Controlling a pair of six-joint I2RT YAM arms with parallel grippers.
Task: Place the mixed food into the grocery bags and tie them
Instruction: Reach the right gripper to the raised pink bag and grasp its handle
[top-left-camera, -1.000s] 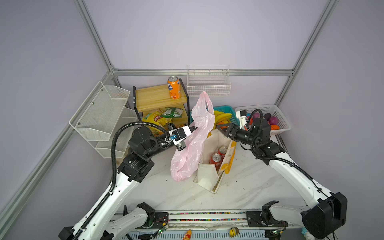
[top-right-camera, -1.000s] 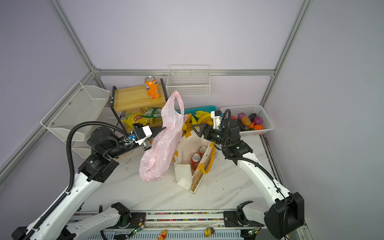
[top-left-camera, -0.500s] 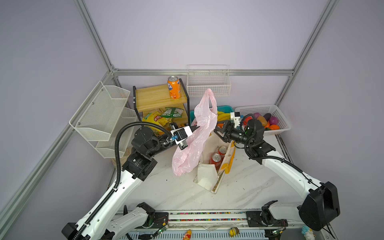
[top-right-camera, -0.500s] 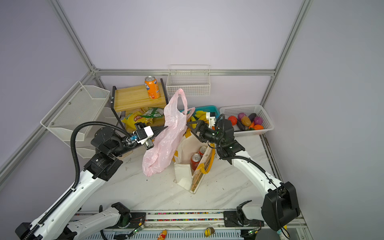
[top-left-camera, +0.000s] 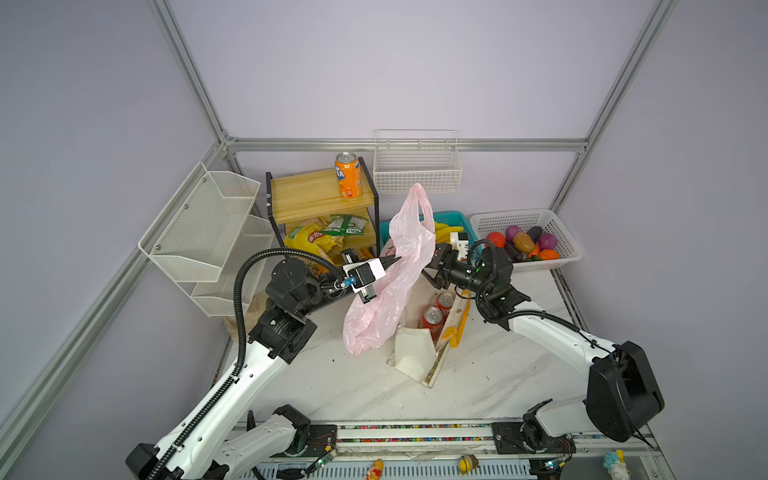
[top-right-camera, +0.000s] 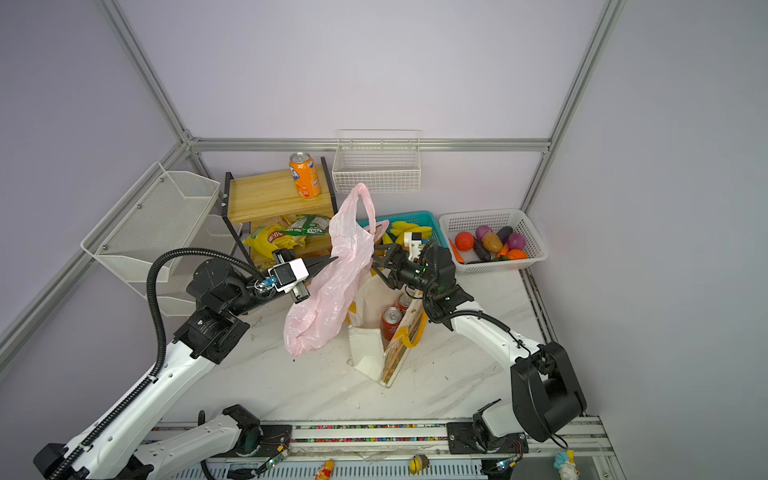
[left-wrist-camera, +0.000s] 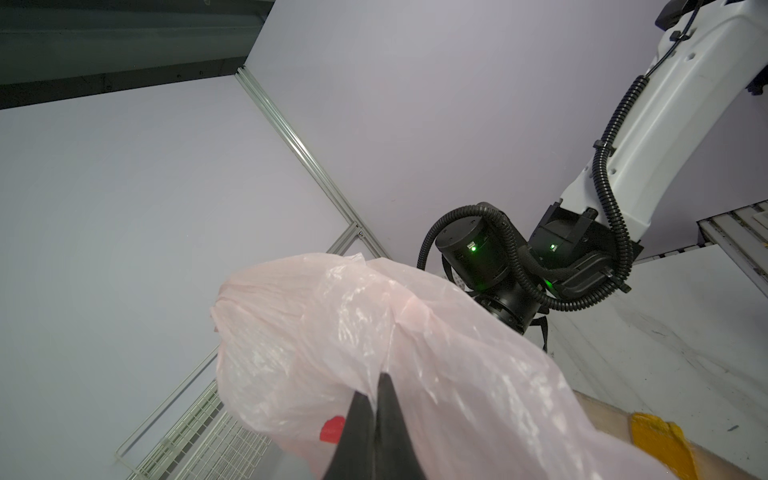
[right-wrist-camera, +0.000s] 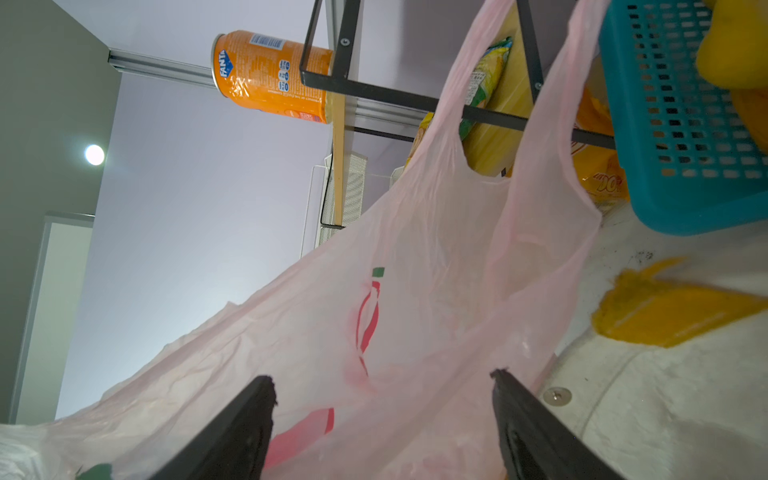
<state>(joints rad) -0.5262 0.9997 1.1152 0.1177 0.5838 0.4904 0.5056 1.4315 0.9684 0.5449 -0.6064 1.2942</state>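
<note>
Left wrist view: left jaws pinch the pink bag (left-wrist-camera: 415, 332) aloft so our gaping, empty right jaws can grab it.

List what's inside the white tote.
Two red cans stand in the white tote, tops showing. The pink bag covers part of its mouth, so anything under there or below the cans is hidden.

The left arm (top-left-camera: 253, 382) and right arm (top-left-camera: 557, 340) wear glossy white shells over black joint housings. Ribbed black conduit (top-left-camera: 237, 299) runs along the left arm. Small green lights (left-wrist-camera: 472, 248) glow on the right's joints. The fingers (right-wrist-camera: 232, 432) are black and tapered.
</note>
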